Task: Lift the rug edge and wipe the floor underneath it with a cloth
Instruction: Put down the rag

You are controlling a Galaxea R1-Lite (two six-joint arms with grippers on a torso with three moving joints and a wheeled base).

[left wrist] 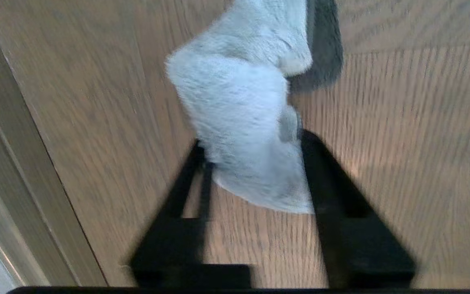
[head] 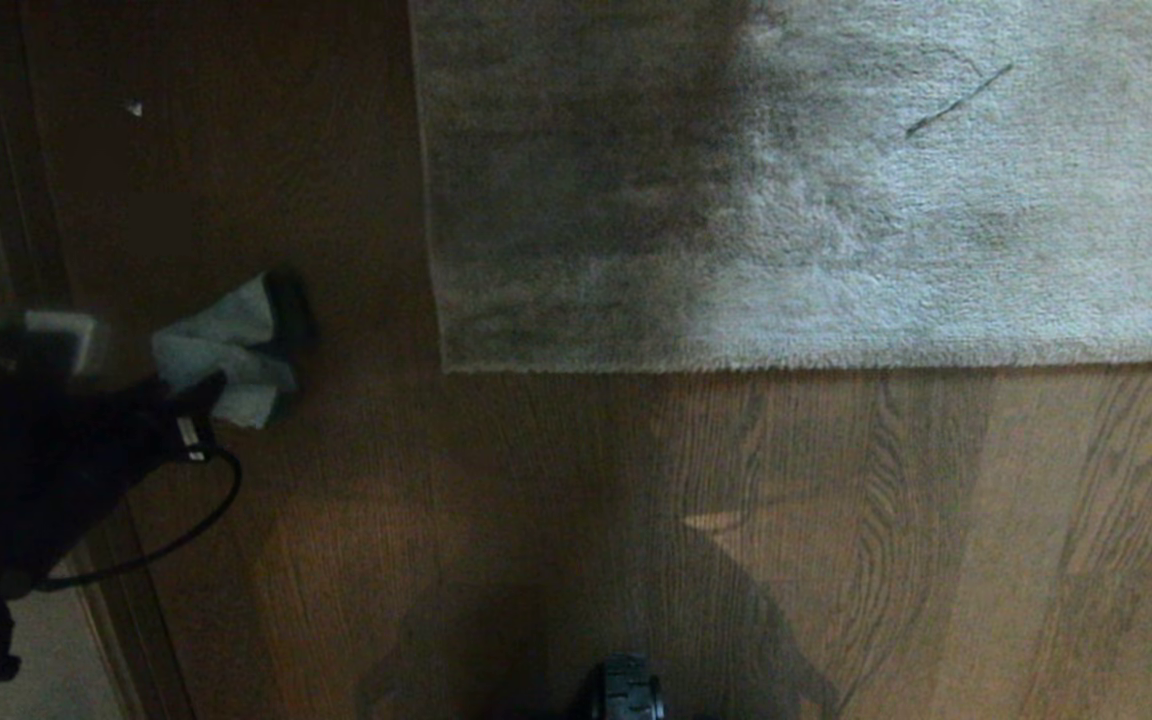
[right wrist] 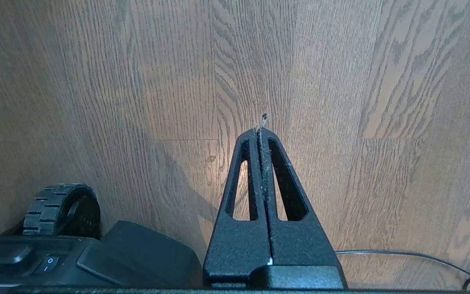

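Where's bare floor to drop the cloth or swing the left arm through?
Widest free patch: the floor below the rug edge. A narrower strip runs between the rug's left border and the cloth. It is crowded by the left gripper near the door threshold.

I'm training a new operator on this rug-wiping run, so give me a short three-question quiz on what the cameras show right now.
1. True or false: the rug edge lies flat on the floor.
2. Which gripper has the cloth between its fingers? A) left gripper B) right gripper
3. Fill in: seen from the head, the cloth lies to the rug's ____.

Key:
1. True; no part is lifted.
2. A; the left jaws stand apart around it, the right gripper is shut with nothing in it over bare floor.
3. Left, on bare floor, apart from the rug.
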